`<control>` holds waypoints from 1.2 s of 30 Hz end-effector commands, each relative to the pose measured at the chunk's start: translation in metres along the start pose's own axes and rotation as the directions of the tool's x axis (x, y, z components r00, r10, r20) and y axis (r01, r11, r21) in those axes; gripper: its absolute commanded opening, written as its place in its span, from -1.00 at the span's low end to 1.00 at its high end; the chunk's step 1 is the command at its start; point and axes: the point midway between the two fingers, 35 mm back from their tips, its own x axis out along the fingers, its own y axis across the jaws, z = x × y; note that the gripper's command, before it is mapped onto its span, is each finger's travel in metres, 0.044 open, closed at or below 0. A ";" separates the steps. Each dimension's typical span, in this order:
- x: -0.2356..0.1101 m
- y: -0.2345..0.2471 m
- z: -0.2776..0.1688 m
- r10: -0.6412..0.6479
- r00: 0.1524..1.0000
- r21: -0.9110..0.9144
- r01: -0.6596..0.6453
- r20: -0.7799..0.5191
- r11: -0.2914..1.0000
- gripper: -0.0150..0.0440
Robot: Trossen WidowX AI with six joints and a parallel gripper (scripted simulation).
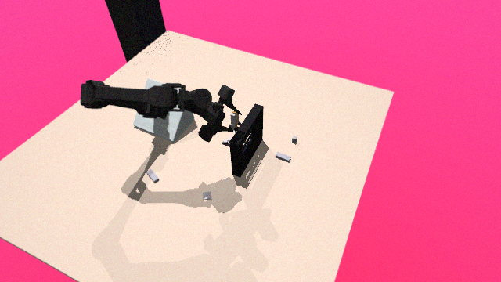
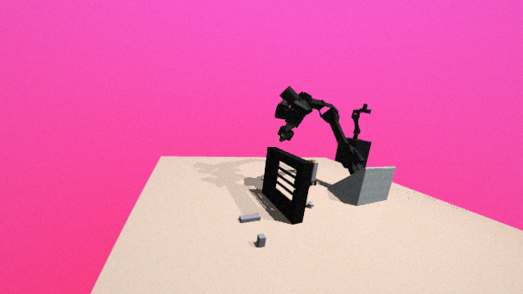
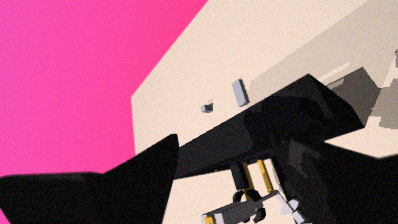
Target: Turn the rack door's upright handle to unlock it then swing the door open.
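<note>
The black rack (image 1: pixel 256 131) (image 2: pixel 302 196) stands upright, its slatted door looking closed in the frame. The light grey upright handle (image 1: pixel 234 121) (image 2: pixel 315 171) is on the rack's arm side. In the wrist view, white and gold parts (image 3: pixel 264 175) at the handle show beyond the fingers, partly hidden by the right finger. My gripper (image 1: pixel 236 121) (image 2: pixel 283 138) (image 3: pixel 223 136) is partly open and points down. Its fingertips overlap the handle in the top view, but the exterior view shows them above the rack's top edge, clear of the handle. Nothing is held.
A long grey block (image 1: pixel 282 157) (image 2: pixel 249 218) (image 3: pixel 240 93) and a small one (image 1: pixel 294 139) (image 2: pixel 261 240) (image 3: pixel 207 107) lie behind the rack. Two more blocks, one long (image 1: pixel 153 175) and one small (image 1: pixel 207 195), lie on the arm's side. A grey wedge (image 1: pixel 146 121) (image 2: pixel 373 185) stands by the arm's base.
</note>
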 end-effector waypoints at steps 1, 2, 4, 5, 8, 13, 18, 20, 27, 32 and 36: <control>0.009 0.008 -0.010 -0.047 0.996 -0.016 0.046 -0.080 0.999 0.49; 0.011 0.009 -0.013 -0.059 0.993 -0.022 0.058 -0.099 0.998 0.49; 0.014 0.013 -0.018 -0.085 0.987 -0.037 0.080 -0.136 0.996 0.49; 0.016 0.014 -0.021 -0.098 0.983 -0.044 0.092 -0.153 0.995 0.49; 0.021 0.019 -0.030 -0.139 0.969 -0.071 0.127 -0.203 0.989 0.49; 0.027 0.025 -0.043 -0.213 0.937 -0.124 0.185 -0.276 0.975 0.49; 0.031 0.031 -0.057 -0.293 0.897 -0.188 0.241 -0.332 0.952 0.49; 0.033 0.035 -0.062 -0.323 0.879 -0.215 0.260 -0.351 0.941 0.49; 0.037 0.044 -0.080 -0.434 0.811 -0.318 0.323 -0.392 0.891 0.49; 0.037 0.049 -0.090 -0.521 0.754 -0.399 0.368 -0.400 0.840 0.49; 0.037 0.052 -0.097 -0.590 0.706 -0.466 0.401 -0.392 0.789 0.49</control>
